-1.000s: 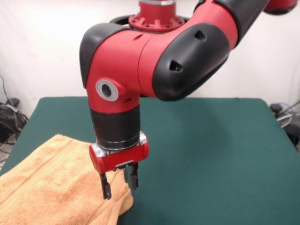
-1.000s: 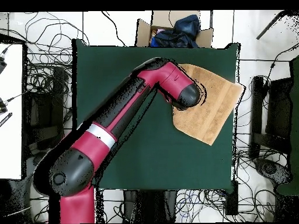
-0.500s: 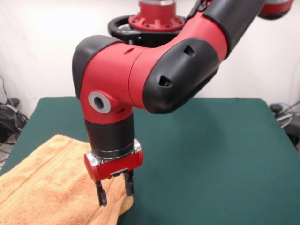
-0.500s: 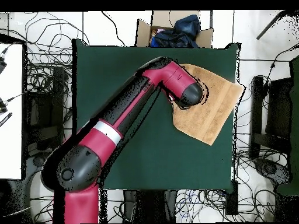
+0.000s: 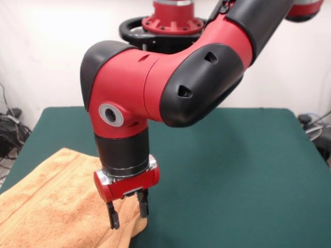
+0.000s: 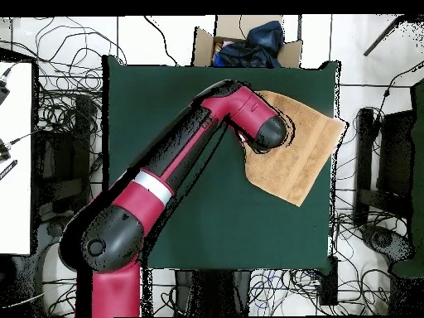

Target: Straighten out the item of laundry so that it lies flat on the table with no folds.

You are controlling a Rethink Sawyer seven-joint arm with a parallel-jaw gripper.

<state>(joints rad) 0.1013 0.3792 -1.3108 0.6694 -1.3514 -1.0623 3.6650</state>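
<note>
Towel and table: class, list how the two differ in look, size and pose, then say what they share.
The towel is peach-tan and looped; the table is dark green and smooth. The towel is far smaller than the table. The towel lies askew at one corner, overhanging the table's edge; the table sits square in the overhead view. Both are roughly rectangular.

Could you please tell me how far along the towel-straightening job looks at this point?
Done: most of the towel already lies spread across a corner of the table. In hand: the end effector hangs open at the towel's bunched edge, nothing gripped. Left: that edge looks rolled under and needs pulling flat; one towel corner also reaches past the table's side in the overhead view.
</note>
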